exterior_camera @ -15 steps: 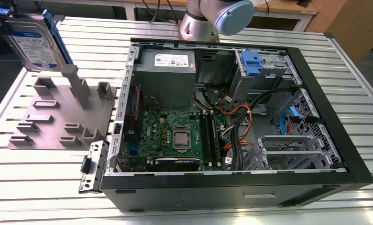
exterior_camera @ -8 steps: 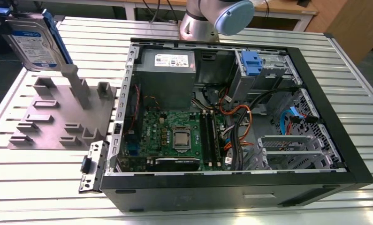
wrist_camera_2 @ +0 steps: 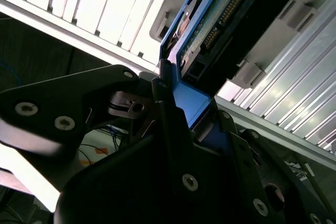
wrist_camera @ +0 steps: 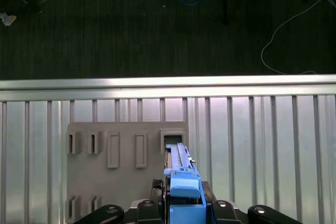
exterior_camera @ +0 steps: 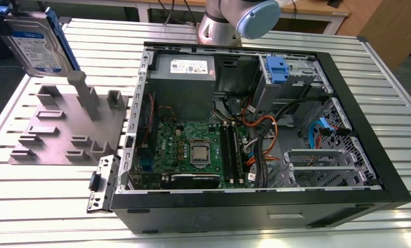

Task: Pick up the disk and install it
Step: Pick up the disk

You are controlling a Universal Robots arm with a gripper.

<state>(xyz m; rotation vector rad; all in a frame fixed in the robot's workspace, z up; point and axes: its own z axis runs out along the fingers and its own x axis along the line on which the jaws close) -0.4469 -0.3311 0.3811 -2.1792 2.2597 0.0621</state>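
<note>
Closest of all, the gripper (wrist_camera_2: 194, 116) shows in the second wrist view with its black fingers (wrist_camera_2: 164, 114) drawn in tight on the blue carrier (wrist_camera_2: 195, 98) of the disk (exterior_camera: 34, 44); nothing else is between them, and I see no gap on either side of the plastic.

From the exterior view, the disk hangs in the air at the far left, upright with a slight lean, its white-and-blue label facing the camera; it sits above the grey fixture plate (exterior_camera: 54, 137) and looks clear of the posts and slots there; the first wrist view has it edge-on over one of the plate's slots.

By my reckoning the pick-up half is done, since the disk is gripped and appears to be off its stand; the install half is wholly left; the open computer case (exterior_camera: 370, 150) lies well apart from the disk, toward the exterior view's right on the slatted metal table (exterior_camera: 398, 98), with the power supply (exterior_camera: 184, 70) inside it and no drive being offered to any bay.

As for pose, the arm (exterior_camera: 226, 20) has its base behind the case and reaches across to the exterior view's left; the wrist seems to point straight down, because the first wrist view looks squarely onto the table and plate, with dark floor beyond the table's edge; so the disk hangs below the claw, carrier end uppermost.
</note>
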